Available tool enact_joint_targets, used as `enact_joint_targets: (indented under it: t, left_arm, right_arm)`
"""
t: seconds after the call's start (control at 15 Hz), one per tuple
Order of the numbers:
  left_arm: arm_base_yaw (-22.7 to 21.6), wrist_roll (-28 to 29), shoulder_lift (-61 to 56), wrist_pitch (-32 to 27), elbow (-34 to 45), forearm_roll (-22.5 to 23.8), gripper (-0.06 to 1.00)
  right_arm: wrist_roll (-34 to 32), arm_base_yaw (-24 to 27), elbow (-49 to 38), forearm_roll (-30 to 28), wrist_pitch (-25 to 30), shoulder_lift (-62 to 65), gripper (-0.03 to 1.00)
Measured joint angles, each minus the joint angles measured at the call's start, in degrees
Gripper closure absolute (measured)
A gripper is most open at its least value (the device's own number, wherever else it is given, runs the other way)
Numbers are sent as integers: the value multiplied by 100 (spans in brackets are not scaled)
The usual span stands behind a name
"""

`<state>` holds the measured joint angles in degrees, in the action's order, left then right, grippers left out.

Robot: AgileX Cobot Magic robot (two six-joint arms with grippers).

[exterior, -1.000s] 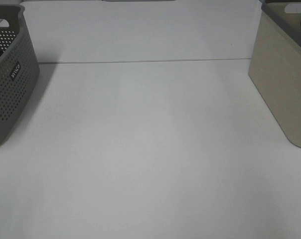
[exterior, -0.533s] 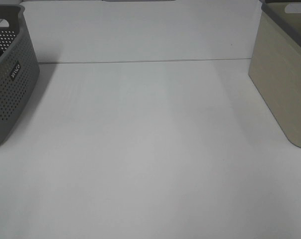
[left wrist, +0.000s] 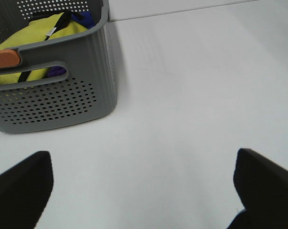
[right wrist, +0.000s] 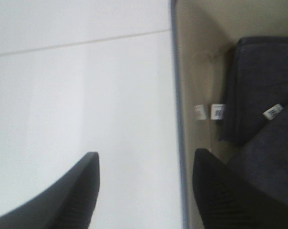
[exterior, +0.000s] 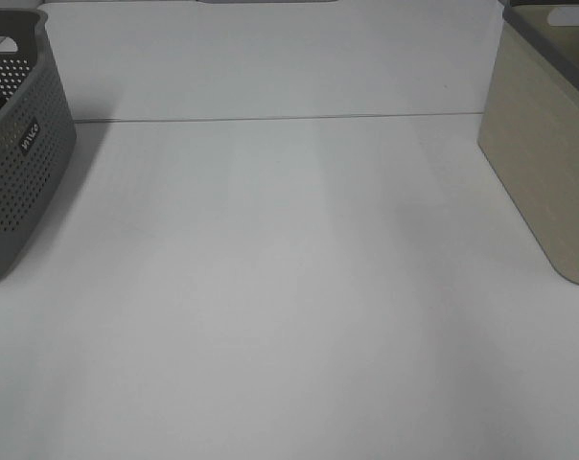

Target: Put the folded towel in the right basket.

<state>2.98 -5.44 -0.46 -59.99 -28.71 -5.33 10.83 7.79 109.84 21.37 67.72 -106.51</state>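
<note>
The right basket point(exterior: 544, 163) is beige with a grey rim and stands at the table's right edge. In the right wrist view its inside wall point(right wrist: 199, 62) shows, with a dark folded towel point(right wrist: 258, 86) lying in it and a second dark towel point(right wrist: 270, 162) beside that. My right gripper point(right wrist: 146, 157) is open and empty, above the basket's near rim. My left gripper point(left wrist: 143, 157) is open and empty above the bare table, beside the grey basket point(left wrist: 53, 102). Neither gripper shows in the exterior high view.
The grey perforated basket point(exterior: 21, 172) stands at the table's left edge. It holds a yellow cloth point(left wrist: 39, 33) and some blue and purple cloth. An orange piece point(left wrist: 5, 57) sits at its handle. White table point(exterior: 289, 287) lies between the baskets.
A dark shape, my right arm, was over the right basket's top corner one second ago. It has left the exterior high view. Nothing else has moved.
</note>
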Motion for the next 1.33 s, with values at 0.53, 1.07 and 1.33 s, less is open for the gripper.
enact_joint_targets:
  t: [0.53,1.07,1.33]
  left_arm:
    - [0,0,0,0,0,0,-3]
    - [0,0,0,0,0,0,-3]
    - [0,0,0,0,0,0,-3]
  right_arm:
    - [-785,-636,-1089,-1175,183,1570,41]
    - [-1026,-636,-5059,-1404,212,5225,41]
    - [-888,-636,-6749,-1444,229,7632,41]
